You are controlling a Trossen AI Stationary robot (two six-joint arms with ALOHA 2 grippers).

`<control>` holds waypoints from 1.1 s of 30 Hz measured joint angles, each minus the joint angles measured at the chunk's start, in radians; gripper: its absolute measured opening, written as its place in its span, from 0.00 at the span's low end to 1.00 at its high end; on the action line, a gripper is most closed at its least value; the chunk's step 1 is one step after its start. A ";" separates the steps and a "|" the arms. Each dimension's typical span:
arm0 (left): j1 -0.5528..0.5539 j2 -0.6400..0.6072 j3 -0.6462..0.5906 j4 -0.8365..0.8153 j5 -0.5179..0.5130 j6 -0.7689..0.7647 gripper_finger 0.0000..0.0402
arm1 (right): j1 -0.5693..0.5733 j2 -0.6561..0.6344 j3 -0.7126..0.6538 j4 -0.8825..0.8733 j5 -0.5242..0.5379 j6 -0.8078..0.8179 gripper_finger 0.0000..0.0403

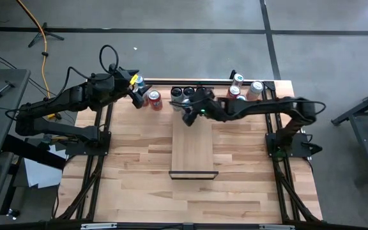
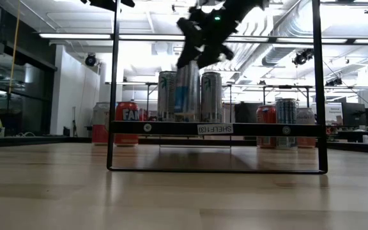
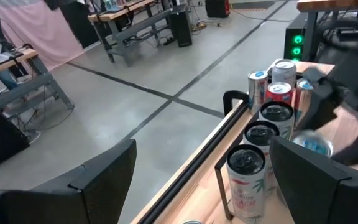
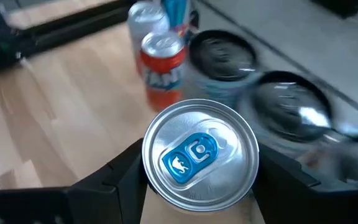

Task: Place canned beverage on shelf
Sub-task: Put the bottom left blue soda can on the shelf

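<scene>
The shelf (image 1: 193, 153) is a pale plank lying in the middle of the table; the low view shows its board (image 2: 171, 128) raised on a thin dark frame. Three dark-topped cans (image 1: 183, 92) stand at its far end. My right gripper (image 4: 199, 186) reaches in from the right and is shut on a silver can with a blue tab (image 4: 199, 155), which is over the shelf just in front of those cans (image 2: 187, 89). My left gripper (image 3: 204, 186) hovers open at the far left beside a red can (image 1: 154, 100), touching nothing. My right gripper pinches the silver can's upper wall just under the rim (image 4: 151, 177) between its two fingers, one on each side. The fingers slant down from the table's right. The can is upright; whether its base rests on the shelf board (image 2: 187, 119) or hangs just above it, I cannot tell.
More cans stand along the far edge: a red and a silver one at the left (image 1: 139, 83) and several at the right (image 1: 246, 89). The shelf's near part (image 1: 193, 163) is bare wood. Upright dark frame posts (image 2: 115, 96) flank the shelf.
</scene>
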 joint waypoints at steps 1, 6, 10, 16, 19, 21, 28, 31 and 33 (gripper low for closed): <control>0.000 0.000 0.000 0.000 0.000 0.000 0.81 | 0.000 0.030 0.039 -0.030 -0.017 0.006 0.55; 0.000 -0.005 0.000 0.000 0.000 -0.006 0.81 | 0.002 0.138 0.183 -0.125 -0.035 0.025 0.55; 0.000 -0.004 0.000 0.000 0.000 -0.006 0.81 | 0.002 0.189 0.229 -0.122 -0.019 0.031 0.55; 0.000 -0.004 0.000 0.000 0.001 -0.006 0.81 | 0.003 0.226 0.242 -0.115 0.044 0.075 0.55; 0.000 -0.004 0.000 0.000 0.001 0.002 0.81 | 0.003 0.238 0.242 -0.092 0.049 0.084 0.55; 0.000 -0.004 0.000 -0.001 0.001 0.025 0.81 | 0.002 0.242 0.242 -0.085 0.050 0.105 0.55; 0.000 -0.004 0.000 -0.001 0.002 0.036 0.81 | 0.001 0.251 0.242 -0.076 0.058 0.133 0.62; 0.000 -0.004 0.000 -0.001 0.002 0.037 0.81 | 0.001 0.251 0.242 -0.074 0.051 0.132 0.62; 0.000 -0.004 0.000 0.000 0.002 0.038 0.81 | 0.001 0.251 0.242 -0.073 0.029 0.132 0.62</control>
